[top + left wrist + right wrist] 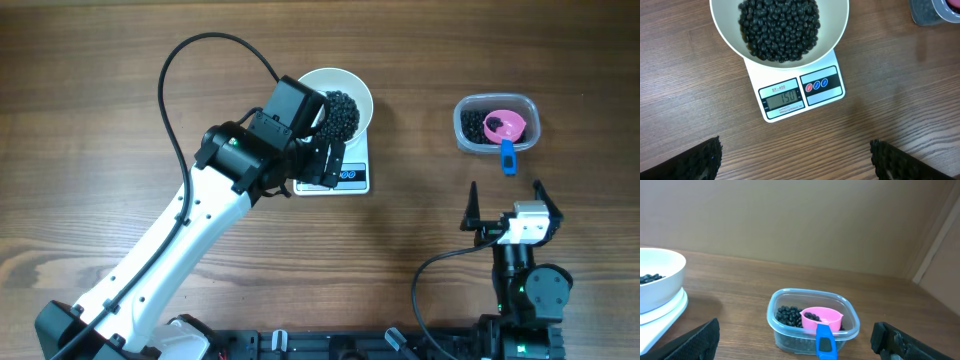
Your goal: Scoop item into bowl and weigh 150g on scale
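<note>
Wooden table [90,110], seen from overhead and from both wrists; all positions are given from the scale [802,95].

The left arm [190,215] reaches in from the scale's near left. The left gripper [796,162] hangs above the scale's front edge with its jaws spread wide, empty and touching nothing.

The right gripper [507,208] stands well apart from the scale, to its right and nearer the robot's base. Its jaws are likewise spread wide and hold nothing.

The bowl [836,30], glossy white, sits on the scale's platform and overhangs its far edge.

On the scale's front edge, the display [784,101] reads 150, with coloured buttons [816,85] just beside it.

The clear plastic tub [468,132] sits on the table well to the right of the scale.

The pink scoop [822,317] lies inside the tub, its blue handle [825,346] over the near rim.

The black pellets [780,25] are heaped in the bowl on the scale, and more lie in the tub.
</note>
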